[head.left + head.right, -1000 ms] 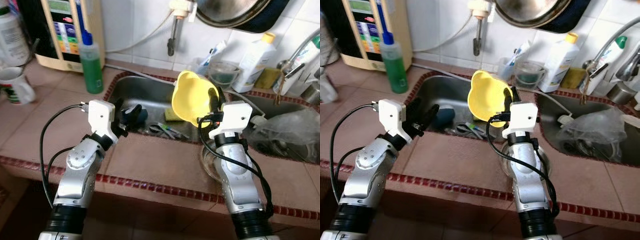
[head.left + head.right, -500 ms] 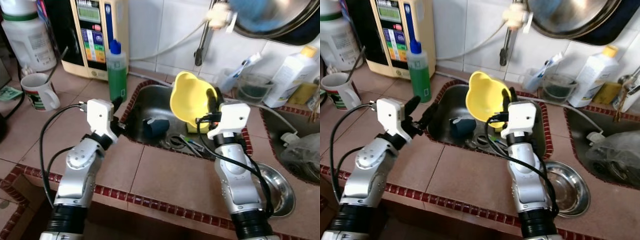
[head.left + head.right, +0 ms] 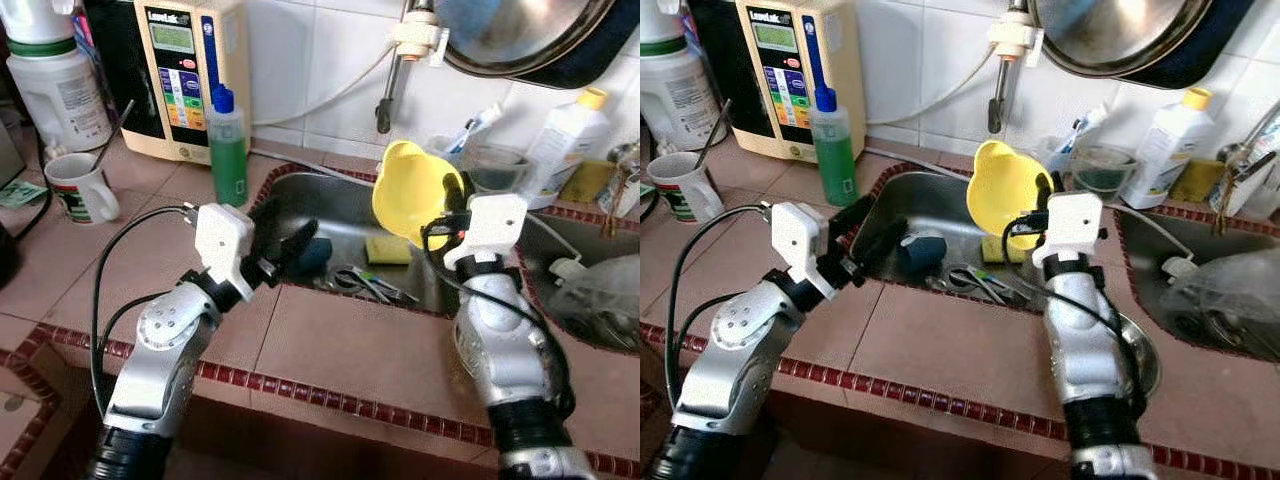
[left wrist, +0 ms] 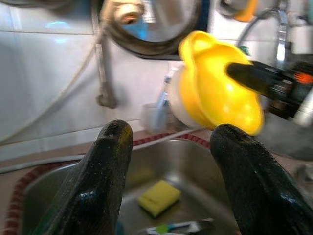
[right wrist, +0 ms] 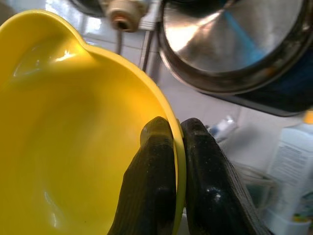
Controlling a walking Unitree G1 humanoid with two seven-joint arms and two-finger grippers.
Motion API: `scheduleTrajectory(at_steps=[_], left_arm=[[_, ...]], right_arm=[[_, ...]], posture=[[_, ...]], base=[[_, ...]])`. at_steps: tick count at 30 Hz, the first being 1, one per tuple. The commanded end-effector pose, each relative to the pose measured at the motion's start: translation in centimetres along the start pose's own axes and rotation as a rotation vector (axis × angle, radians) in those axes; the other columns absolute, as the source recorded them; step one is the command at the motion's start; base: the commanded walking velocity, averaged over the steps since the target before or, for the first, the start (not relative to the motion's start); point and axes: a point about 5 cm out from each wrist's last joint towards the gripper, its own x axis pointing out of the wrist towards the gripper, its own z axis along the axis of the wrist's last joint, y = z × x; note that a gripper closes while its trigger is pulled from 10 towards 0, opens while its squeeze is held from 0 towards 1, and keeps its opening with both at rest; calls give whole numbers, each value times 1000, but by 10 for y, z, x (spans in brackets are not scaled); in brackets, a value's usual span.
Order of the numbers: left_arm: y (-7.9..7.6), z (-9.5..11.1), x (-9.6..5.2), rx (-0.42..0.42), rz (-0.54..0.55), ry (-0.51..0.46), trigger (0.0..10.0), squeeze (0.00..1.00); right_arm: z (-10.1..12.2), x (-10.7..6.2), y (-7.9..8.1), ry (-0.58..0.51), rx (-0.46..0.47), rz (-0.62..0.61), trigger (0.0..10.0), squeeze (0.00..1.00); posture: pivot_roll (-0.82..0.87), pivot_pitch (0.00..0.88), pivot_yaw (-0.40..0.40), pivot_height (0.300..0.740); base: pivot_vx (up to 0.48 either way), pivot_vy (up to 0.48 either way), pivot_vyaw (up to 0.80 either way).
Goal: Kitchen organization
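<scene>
A yellow plastic bowl [image 3: 412,195] hangs tilted on its side above the steel sink [image 3: 345,205], and my right gripper [image 3: 452,196] is shut on its rim. The right wrist view has both black fingers [image 5: 157,171] pinching that yellow rim [image 5: 98,142]. My left gripper [image 3: 283,228] is open over the sink's near left edge, holding nothing. In the left wrist view its two fingers [image 4: 105,176] stand apart, framing the bowl [image 4: 215,83] and a yellow sponge [image 4: 159,197]. A dark blue item [image 3: 318,250], scissors [image 3: 360,283] and the sponge [image 3: 387,249] lie in the sink.
A green soap bottle [image 3: 227,146], a beige wall appliance [image 3: 183,75] and a white mug [image 3: 78,187] stand at the left. A steel pan [image 3: 520,35] hangs above. Behind the sink are a white bottle [image 3: 575,135] and a clear cup [image 3: 495,165]. At right is a plastic bag [image 3: 600,300].
The camera has shifted, so the scene sits differently. My left gripper has reached further forward over the sink edge. The right gripper still holds the yellow bowl, now slightly to the right.
</scene>
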Motion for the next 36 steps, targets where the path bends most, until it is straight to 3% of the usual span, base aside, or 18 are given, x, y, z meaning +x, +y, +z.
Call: scheduleTrajectory(at_steps=[1,23,30,36], left_arm=[[-7,5,1,4,-52,0,10000,0],[-34,25,-14,-20,-199,45,10000,0],[-44,35,-17,-21,-236,50,10000,0],[-52,30,-21,-41,-246,82,10000,0]], right_arm=[[5,6,-7,-20,6,-18,10000,0],[1,34,-18,46,41,10,10000,0],[-1,46,-16,89,86,44,10000,0],[-1,56,-12,136,154,67,10000,0]], posture=[[79,30,-52,740],[91,155,-23,740],[104,213,-19,740],[103,233,-17,740]], base=[[0,0,0],[0,0,0],[0,0,0],[0,0,0]])
